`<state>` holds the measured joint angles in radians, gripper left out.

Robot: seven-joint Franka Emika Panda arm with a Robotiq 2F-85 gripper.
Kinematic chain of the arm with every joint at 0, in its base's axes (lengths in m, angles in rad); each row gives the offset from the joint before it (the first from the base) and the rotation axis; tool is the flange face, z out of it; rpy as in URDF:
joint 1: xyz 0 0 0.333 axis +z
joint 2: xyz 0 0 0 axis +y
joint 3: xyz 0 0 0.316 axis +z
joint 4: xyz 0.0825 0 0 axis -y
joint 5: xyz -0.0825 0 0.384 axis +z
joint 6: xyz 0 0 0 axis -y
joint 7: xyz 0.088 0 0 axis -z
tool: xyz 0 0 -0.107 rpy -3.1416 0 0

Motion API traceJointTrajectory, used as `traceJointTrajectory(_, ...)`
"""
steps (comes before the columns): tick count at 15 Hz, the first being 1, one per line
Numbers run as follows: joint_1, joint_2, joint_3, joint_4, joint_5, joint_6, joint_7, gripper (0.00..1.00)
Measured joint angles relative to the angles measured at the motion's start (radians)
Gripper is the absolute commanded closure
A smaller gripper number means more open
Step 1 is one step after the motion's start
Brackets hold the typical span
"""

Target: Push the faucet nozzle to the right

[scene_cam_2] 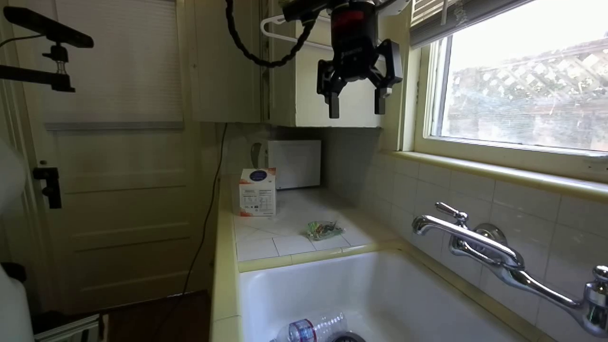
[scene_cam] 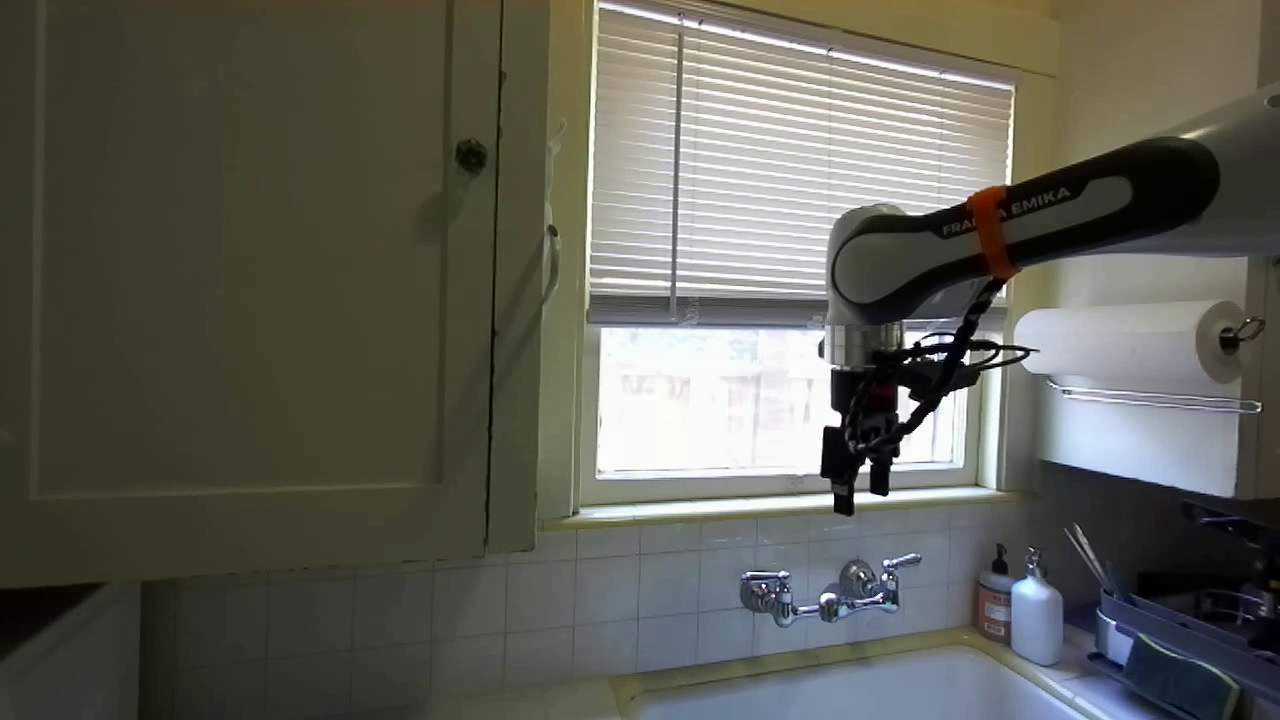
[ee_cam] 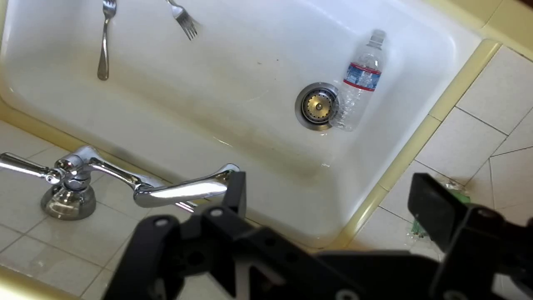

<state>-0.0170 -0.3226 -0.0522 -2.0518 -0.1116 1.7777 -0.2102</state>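
Observation:
The chrome faucet nozzle (scene_cam_2: 468, 237) projects from the middle of the two-handled wall tap. In an exterior view it reaches towards the tap's far handle (scene_cam_2: 451, 210). In the wrist view the nozzle (ee_cam: 183, 191) points right, and a finger hides part of its tip. The tap (scene_cam: 835, 603) also shows small below the window, where the nozzle is hard to make out. My gripper (scene_cam_2: 356, 107) is open, empty and pointing down, well above the nozzle's height. It hangs in front of the window (scene_cam: 862, 490). In the wrist view its fingers (ee_cam: 333, 200) stand wide apart.
A white sink (ee_cam: 233, 79) holds a clear bottle (ee_cam: 362, 77) and two forks (ee_cam: 104, 46). The window sill (scene_cam: 780, 505) juts out above the tap. Soap bottles (scene_cam: 1037, 615) stand right of the sink. A box (scene_cam_2: 257, 192) and a green packet (scene_cam_2: 324, 230) are on the counter.

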Motion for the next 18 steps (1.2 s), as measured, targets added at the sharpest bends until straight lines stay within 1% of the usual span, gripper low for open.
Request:
traceJointTrajectory(8,0.0,0.0,0.0,0.0,0.0,0.001,0.002,0.0)
traceJointTrajectory(11,0.0,0.015,-0.001,-0.002,0.002,0.02,0.026,0.0)
traceJointTrajectory(15,-0.007,0.077,-0.01,-0.037,0.006,0.111,0.069,0.0)
traceJointTrajectory(18,-0.015,0.128,-0.024,-0.072,0.012,0.232,0.082,0.0)
